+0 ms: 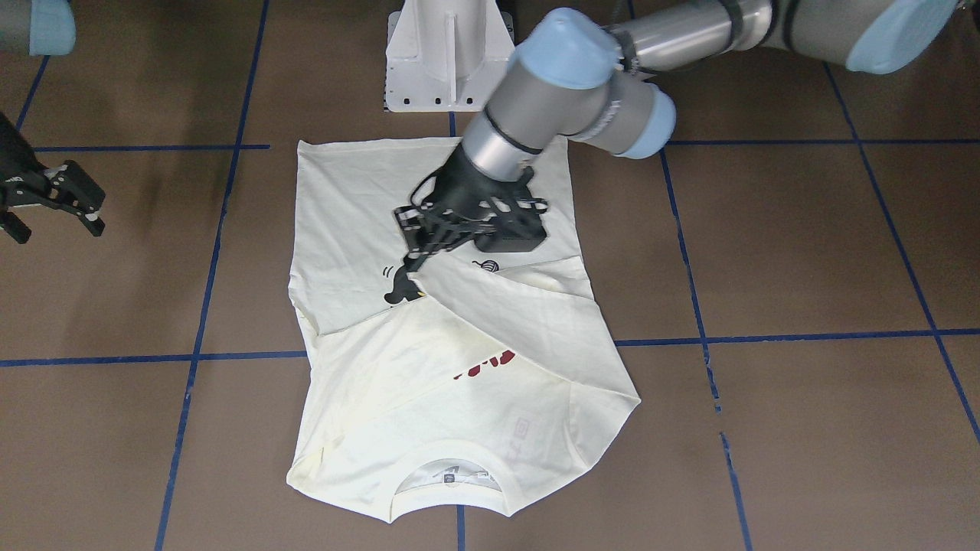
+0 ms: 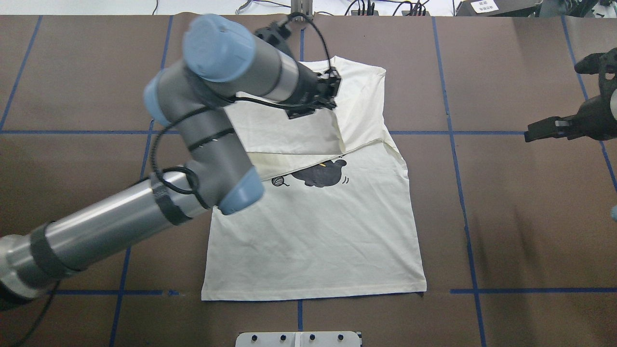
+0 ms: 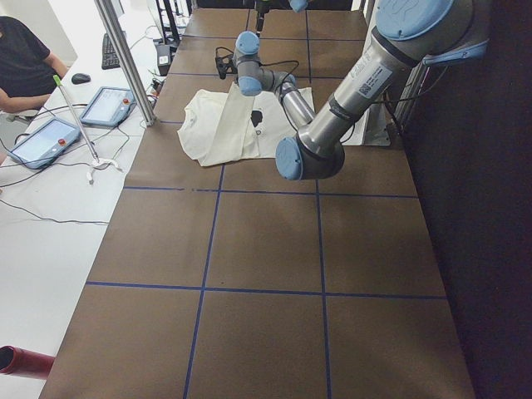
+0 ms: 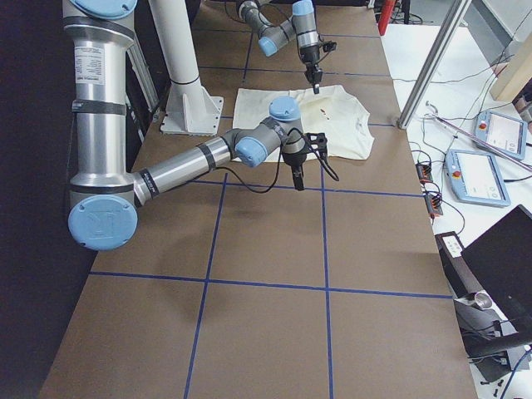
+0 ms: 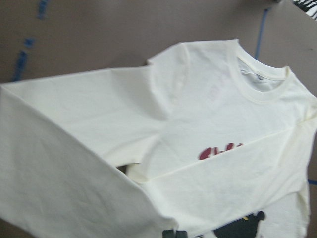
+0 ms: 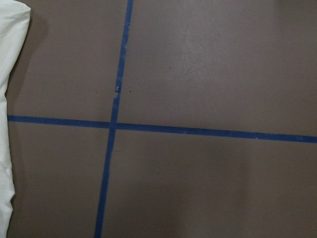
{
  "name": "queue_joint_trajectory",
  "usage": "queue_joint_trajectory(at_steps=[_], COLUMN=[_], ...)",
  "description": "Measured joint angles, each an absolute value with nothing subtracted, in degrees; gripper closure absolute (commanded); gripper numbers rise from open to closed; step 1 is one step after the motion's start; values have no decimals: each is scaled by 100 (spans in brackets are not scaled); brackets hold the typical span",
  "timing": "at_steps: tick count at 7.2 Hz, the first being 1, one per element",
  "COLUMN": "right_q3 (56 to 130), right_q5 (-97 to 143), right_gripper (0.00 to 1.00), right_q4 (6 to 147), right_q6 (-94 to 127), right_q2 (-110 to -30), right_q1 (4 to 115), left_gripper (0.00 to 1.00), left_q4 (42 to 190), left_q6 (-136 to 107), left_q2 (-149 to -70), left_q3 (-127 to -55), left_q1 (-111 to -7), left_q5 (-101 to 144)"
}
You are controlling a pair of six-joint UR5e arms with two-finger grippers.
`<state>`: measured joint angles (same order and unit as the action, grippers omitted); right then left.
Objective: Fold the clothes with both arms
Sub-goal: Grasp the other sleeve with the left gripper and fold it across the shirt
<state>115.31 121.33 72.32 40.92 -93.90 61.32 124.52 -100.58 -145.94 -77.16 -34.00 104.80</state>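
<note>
One cream T-shirt point(image 1: 360, 229) lies flat on the table point(image 1: 766, 268), just in front of the white pedestal base point(image 1: 448, 53), hem toward it. One black cat print point(image 1: 398, 287). Red lettering point(image 1: 486, 363) is mostly covered and unreadable. Two grippers: the left gripper point(image 1: 414, 264) is pinched on the folded sleeve point(image 1: 521, 306). The right gripper point(image 1: 60, 229) is spread, empty, well off from the pedestal.

Robotics lab, no doubt. Wide brown desk point(image 3: 266, 249), blue tape grid point(image 6: 163, 130) marking out cells. Two industrial arms on white pedestal point(image 1: 448, 61): left arm point(image 2: 212, 144) reaching in, right arm point(image 4: 191, 162) moving off to side. Aluminium frame post point(image 3: 125, 58) at desk edge. White side bench: teach pendants point(image 4: 474, 176), keyboard point(image 3: 110, 50), mouse point(image 3: 80, 78), loose cables point(image 4: 432, 179). Person point(image 3: 25, 66) seated at bench.
</note>
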Motion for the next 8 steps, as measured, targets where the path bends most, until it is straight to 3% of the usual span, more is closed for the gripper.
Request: queue_joint_trajectory(at_steps=[2, 3, 4, 6, 8], right_q3=[11302, 11218, 11184, 11187, 11220], right_q5=[12462, 12519, 12566, 12628, 12511], right_gripper=[0, 0, 0, 0, 0], right_q4=[6646, 6432, 6326, 6262, 6179], right_q6=[3771, 3745, 3744, 3843, 4871], right_q2=[-9774, -9872, -9927, -9913, -9710], right_q1=[6400, 6435, 6446, 6431, 6032], left_gripper=[87, 42, 14, 14, 14], left_q4=[12820, 13032, 13122, 13150, 12990], left_q6=[-10169, -10186, -10195, -10181, -10050], left_q2=[-15431, -15696, -15859, -15873, -14905], left_q3=[-6426, -5908, -5608, -5685, -7195], left_q1=[-2518, -2315, -2189, -2154, -2724], left_q5=[9142, 8873, 8715, 8601, 9608])
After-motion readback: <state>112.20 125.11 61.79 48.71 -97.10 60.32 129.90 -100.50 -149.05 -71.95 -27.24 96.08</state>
